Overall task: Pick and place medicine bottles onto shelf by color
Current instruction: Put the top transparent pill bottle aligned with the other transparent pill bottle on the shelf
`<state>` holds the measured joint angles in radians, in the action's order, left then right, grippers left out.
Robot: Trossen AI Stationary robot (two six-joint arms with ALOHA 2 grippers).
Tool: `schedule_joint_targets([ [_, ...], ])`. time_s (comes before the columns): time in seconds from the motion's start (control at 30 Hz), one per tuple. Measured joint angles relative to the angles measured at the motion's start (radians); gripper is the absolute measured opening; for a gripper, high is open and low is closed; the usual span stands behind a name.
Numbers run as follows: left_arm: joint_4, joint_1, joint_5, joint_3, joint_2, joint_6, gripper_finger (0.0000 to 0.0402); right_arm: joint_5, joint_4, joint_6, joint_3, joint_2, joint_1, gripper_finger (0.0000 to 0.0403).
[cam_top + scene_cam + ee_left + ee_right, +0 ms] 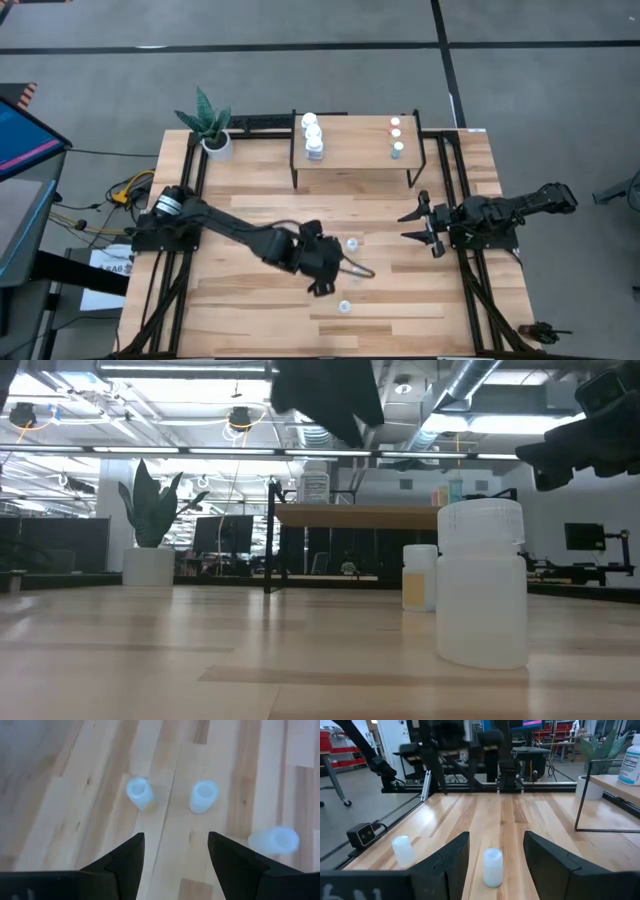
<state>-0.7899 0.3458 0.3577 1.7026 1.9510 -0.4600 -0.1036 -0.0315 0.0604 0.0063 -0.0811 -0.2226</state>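
Note:
Three pale bluish translucent bottles stand upright on the tabletop, seen in the left wrist view [139, 792], [203, 796], [277, 840]. Two of them show in the high view [352, 243], [345, 307]. My left gripper [175, 845] hovers open above them, also in the high view [330, 268]. My right gripper [410, 227] is open, well above the table's right side, facing one bottle [493, 866]. The shelf [350, 152] holds three white bottles [312, 135] at its left end and three small colour-capped ones [396, 136] at its right end.
A potted plant [212, 125] stands at the far left corner beside the shelf. The shelf's black legs [580, 795] stand between the bottles and the far edge. Bare planks lie along the table's near edge [250, 320].

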Motion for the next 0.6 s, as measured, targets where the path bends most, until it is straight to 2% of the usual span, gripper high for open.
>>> schedule_joint_targets([
  [0.13, 0.106, -0.072, -0.113, -0.073, 0.000, 0.042, 0.0206, 0.000, 0.000, 0.000, 0.000, 0.000, 0.000, 0.0209],
  [0.3, 0.130, -0.150, -0.228, -0.083, 0.000, 0.134, 0.0215, 0.000, 0.000, 0.000, 0.000, 0.000, 0.000, 0.0209],
  [0.6, 0.144, -0.202, -0.241, -0.083, 0.020, 0.176, 0.0261, 0.000, 0.001, -0.005, -0.001, 0.000, 0.000, 0.0209],
])
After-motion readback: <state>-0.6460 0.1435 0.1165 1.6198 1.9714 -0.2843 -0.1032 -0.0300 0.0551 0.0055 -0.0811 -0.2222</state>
